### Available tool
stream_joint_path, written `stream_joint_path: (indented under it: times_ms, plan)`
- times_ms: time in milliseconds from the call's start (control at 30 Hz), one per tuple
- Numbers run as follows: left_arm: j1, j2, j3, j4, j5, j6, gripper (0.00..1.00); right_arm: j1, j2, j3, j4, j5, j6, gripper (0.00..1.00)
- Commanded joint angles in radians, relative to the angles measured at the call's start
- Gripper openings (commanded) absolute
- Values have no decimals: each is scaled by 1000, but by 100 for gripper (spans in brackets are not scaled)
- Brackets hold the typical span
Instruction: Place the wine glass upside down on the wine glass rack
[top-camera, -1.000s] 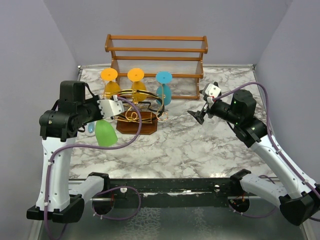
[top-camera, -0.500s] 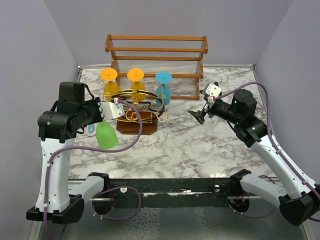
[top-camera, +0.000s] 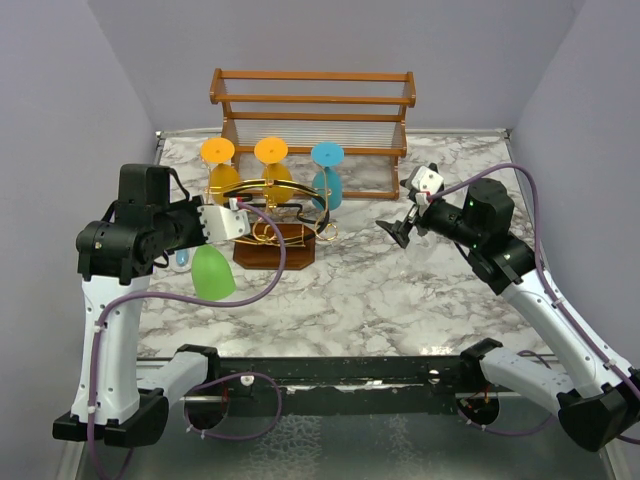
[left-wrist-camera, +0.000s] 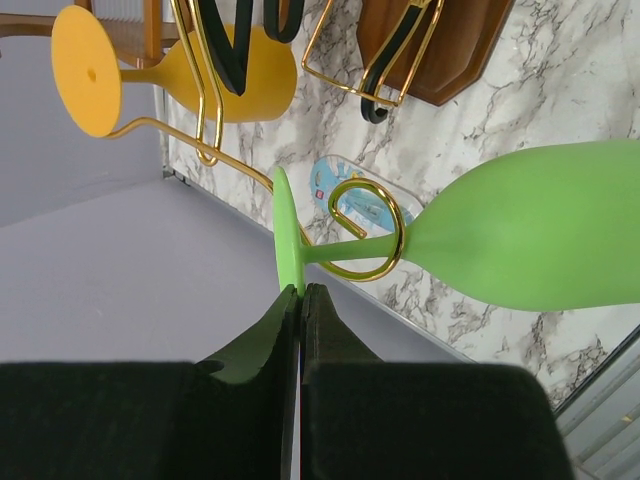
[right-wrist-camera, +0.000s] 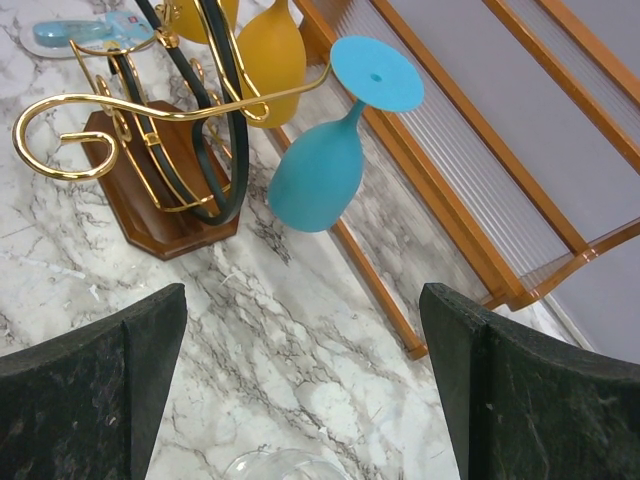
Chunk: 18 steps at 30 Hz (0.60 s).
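Within the left pincer (left-wrist-camera: 300, 295), foot rim pinched, hangs the wine glass (left-wrist-camera: 530, 240).

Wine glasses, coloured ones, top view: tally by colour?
orange wine glasses: 2
blue wine glass: 1
green wine glass: 1
Total: 4

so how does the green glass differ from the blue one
The matte green wine glass is pinched by its foot in the left claw; the matte blue wine glass hangs untouched. In the top view green is at the gold and black wire rack's left end, blue at its right. Both are foot-up, stems in gold wire.
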Motion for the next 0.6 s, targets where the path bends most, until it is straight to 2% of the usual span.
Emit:
stream_joint_path:
  times_ms: [0,267,567]
  plan:
    - [-9,3,10,14,78,34,0,-9,-4,-7,26,-24,1,100]
    - [-10,7,29,-46,122,174,0,-10,-1,-10,26,-29,-2,100]
    - [-12,13,39,-51,163,243,0,-14,2,-10,22,-37,-6,100]
